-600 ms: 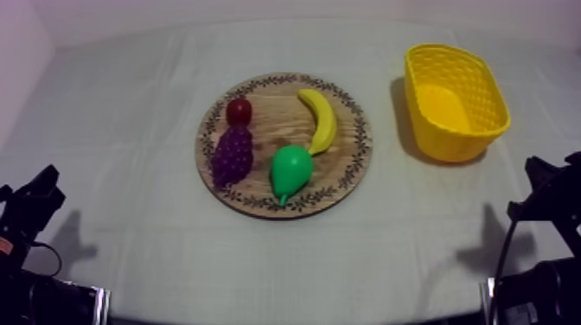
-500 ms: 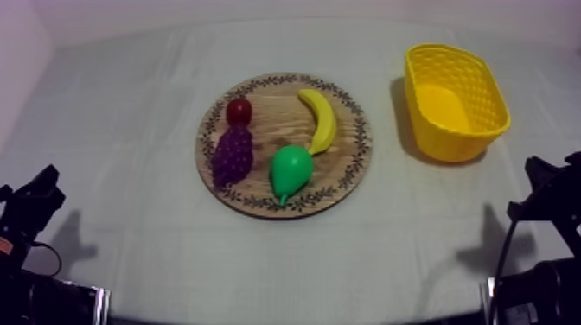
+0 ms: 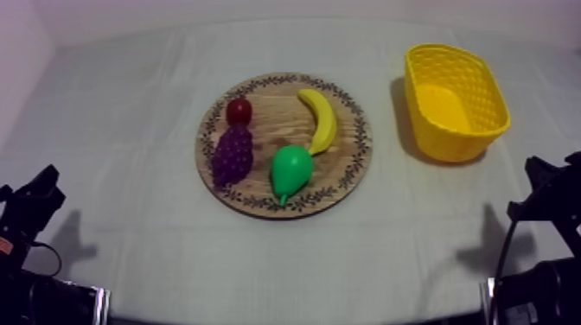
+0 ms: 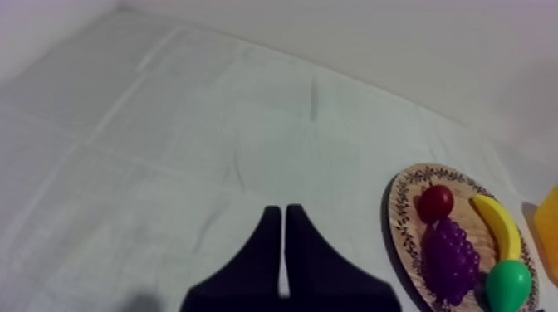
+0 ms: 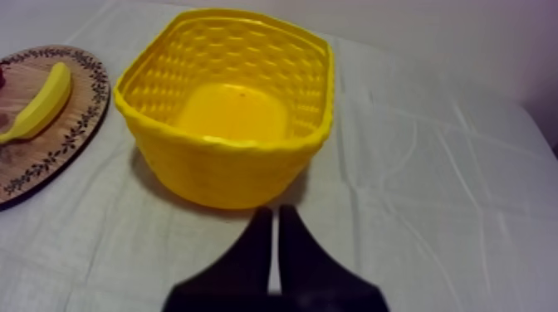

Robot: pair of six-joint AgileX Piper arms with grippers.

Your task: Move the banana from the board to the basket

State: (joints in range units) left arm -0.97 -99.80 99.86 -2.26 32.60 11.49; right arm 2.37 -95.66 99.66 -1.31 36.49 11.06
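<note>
From above, the left gripper point(image 3: 39, 194) and the right gripper point(image 3: 545, 181) sit low, well apart from the wooden board point(image 3: 277, 138) on either side; the banana point(image 3: 322, 119) lies on the board, toward the yellow basket point(image 3: 450, 143). Left wrist view: the fingers point(image 4: 267, 249) are pressed together, empty, over bare worktop point(image 4: 166, 149) beside the board. Right wrist view: the fingers point(image 5: 295, 249) are clenched on nothing, before the basket.

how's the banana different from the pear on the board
The banana is yellow, the pear green. The banana is long, slim and curved; the pear is plump, narrowing to a stem. The banana lies toward the yellow basket, the pear by the near rim of the wooden board. Both lie on it.
</note>
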